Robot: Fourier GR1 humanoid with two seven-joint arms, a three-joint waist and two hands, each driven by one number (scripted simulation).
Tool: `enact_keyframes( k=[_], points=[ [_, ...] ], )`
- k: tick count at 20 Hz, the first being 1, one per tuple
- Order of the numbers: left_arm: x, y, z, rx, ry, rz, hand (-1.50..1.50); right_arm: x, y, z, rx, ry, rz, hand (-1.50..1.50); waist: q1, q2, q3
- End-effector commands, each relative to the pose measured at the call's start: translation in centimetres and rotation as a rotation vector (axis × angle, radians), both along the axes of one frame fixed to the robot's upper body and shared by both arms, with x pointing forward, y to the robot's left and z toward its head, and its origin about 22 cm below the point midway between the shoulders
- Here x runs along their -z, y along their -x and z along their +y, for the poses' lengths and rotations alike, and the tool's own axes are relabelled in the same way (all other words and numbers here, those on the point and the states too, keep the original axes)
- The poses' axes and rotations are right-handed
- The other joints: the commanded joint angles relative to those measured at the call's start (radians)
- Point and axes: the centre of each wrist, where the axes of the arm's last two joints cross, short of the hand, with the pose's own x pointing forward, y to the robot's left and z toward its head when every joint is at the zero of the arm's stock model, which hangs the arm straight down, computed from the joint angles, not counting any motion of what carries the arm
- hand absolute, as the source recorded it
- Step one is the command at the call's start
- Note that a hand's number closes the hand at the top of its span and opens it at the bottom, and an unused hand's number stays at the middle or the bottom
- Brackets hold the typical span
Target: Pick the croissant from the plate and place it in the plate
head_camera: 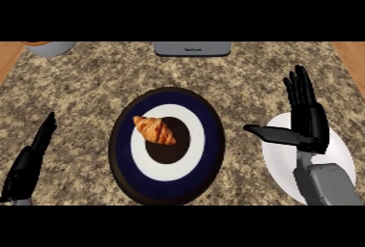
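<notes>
Croissant [155,130] lies loose on dark plate [214,126], so w/ your right hand [311,126] open over white plate [343,157], a flat reach could shove it off.

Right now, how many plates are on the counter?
2: a dark ringed plate at centre holding the croissant, and a white plate at right, partly under the right hand.
</notes>
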Motion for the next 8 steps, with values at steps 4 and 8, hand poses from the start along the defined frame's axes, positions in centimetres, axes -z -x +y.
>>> enact_keyframes(
  k=[4,8],
  points=[
    [-0.4,1.0,-0.7,0.006,0.010,0.007,0.00,4.2,0.6,-8.2,0.004,0.010,-0.037,-1.50,0.009,0.000,0.000],
    [-1.2,0.2,0.2,-0.006,0.003,0.009,0.00,3.1,-0.9,-9.6,0.005,0.017,-0.022,-1.50,0.006,-0.001,-0.001]
  ],
)
